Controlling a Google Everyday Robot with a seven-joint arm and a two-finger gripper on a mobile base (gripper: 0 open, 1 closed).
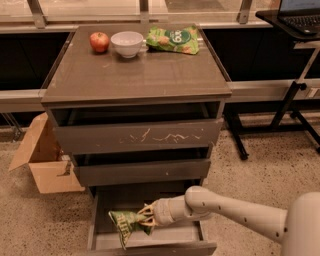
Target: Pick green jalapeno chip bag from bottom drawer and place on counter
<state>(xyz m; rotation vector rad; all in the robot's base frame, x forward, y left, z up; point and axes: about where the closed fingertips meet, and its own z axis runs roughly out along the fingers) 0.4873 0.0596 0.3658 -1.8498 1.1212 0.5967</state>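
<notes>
Green jalapeno chip bag lay low in the frame, left of centre, inside the pulled-out bottom drawer. It was crumpled and tilted, its lower corner pointing down toward the drawer's front edge. The gripper sat at the bag's right end, inside the same drawer, with its pale fingers clenched on the edge of the foil. The cream-coloured arm reached in from the lower right corner of the frame and crossed over the drawer's right side.

Above it, the middle drawer stood slightly open. The top drawer, its front marked with white scratches, stood out a little too. The counter filled the upper middle of the frame. Along its far edge sat a red apple, a white bowl just beside it, and a flatter, brighter green bag to the right of the bowl. An open cardboard box rested on the speckled floor at the left, against the cabinet. A laptop showed in the upper right corner.
</notes>
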